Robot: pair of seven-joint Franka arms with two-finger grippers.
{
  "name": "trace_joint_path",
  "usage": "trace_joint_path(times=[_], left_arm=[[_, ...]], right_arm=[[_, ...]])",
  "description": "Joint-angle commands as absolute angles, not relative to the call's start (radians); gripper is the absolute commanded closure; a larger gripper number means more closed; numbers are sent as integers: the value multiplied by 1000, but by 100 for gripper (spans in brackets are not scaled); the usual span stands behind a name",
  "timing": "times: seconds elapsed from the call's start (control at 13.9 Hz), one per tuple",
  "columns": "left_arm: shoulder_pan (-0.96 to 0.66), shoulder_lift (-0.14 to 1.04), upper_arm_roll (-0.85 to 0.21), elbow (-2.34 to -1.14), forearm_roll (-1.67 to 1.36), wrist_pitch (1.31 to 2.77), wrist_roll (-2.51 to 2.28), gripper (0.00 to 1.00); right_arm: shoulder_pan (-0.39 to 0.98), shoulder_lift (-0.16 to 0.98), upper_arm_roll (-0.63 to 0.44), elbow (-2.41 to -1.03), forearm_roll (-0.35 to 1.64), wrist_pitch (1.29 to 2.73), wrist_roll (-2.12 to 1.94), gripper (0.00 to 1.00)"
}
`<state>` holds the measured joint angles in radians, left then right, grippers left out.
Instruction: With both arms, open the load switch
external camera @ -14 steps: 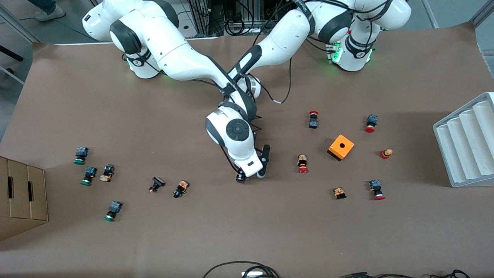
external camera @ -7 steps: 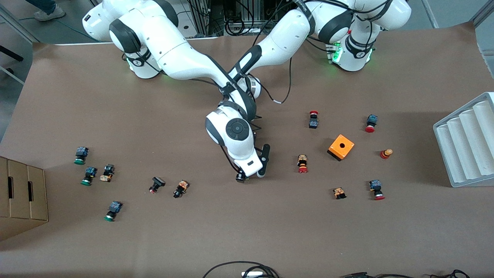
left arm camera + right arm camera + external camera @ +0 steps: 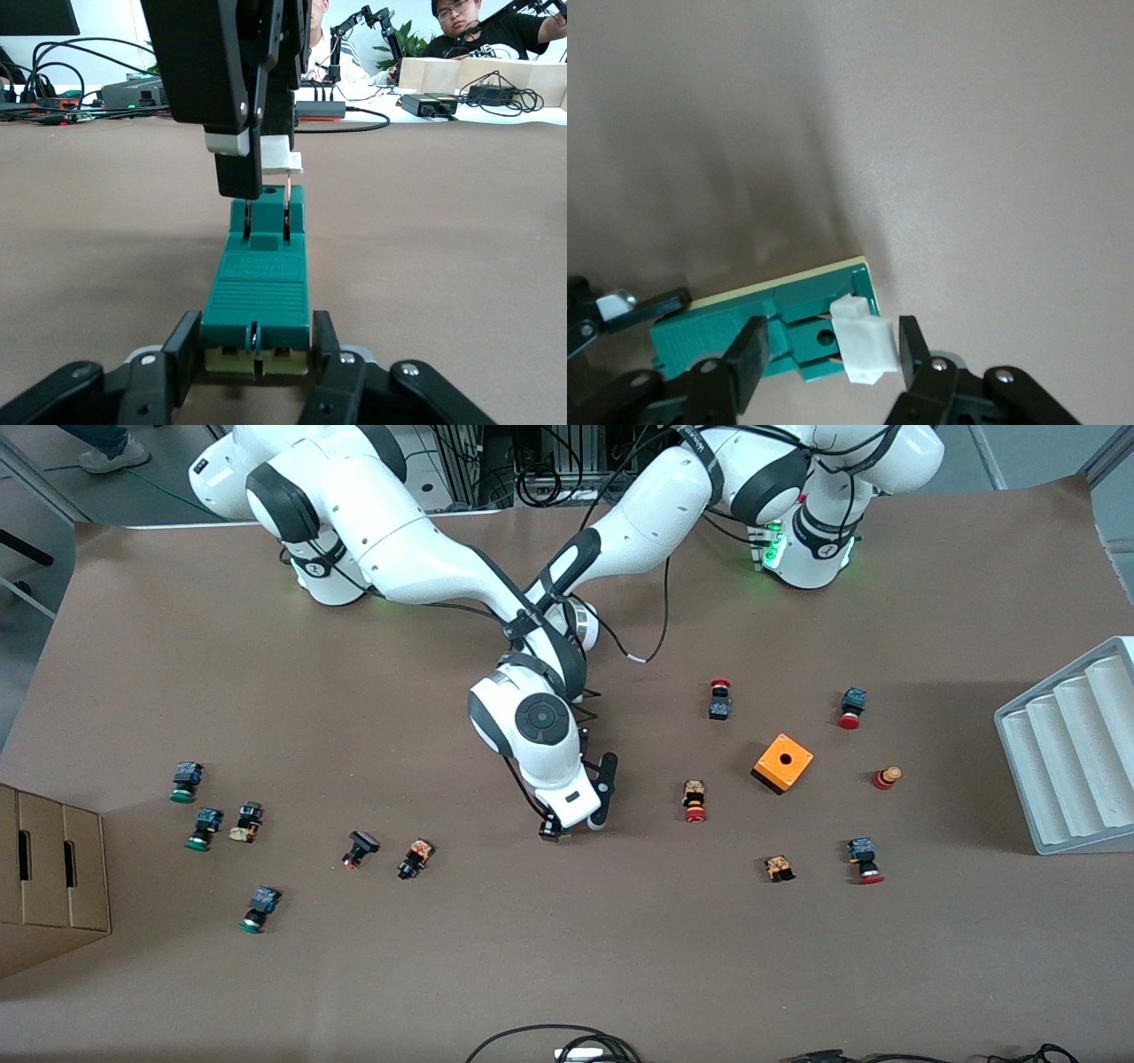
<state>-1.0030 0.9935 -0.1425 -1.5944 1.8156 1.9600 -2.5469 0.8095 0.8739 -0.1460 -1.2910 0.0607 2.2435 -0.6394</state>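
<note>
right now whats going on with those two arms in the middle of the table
Both arms are working on one small part, the green load switch, which is held above the brown table among scattered push buttons. The left gripper is part open around one end of the switch, holding it. The right gripper straddles the other end, its fingers either side of the white sliding piece, which already sticks out of the green body. The switch looks partly open, not yet fully apart.
</note>
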Motion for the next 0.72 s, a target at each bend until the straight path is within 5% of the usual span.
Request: trace_joint_path(times=[0.0,0.65], left_arm=[[-1002,1025,-141,-1569,1822,1987,-2562,42],[-1002,1025,-141,-1569,1822,1987,-2562,42]], right_arm=[[810,828,-137,-1344,55,2229,-652,32],[819,813,-137,-1370,55,2229,-646,34]])
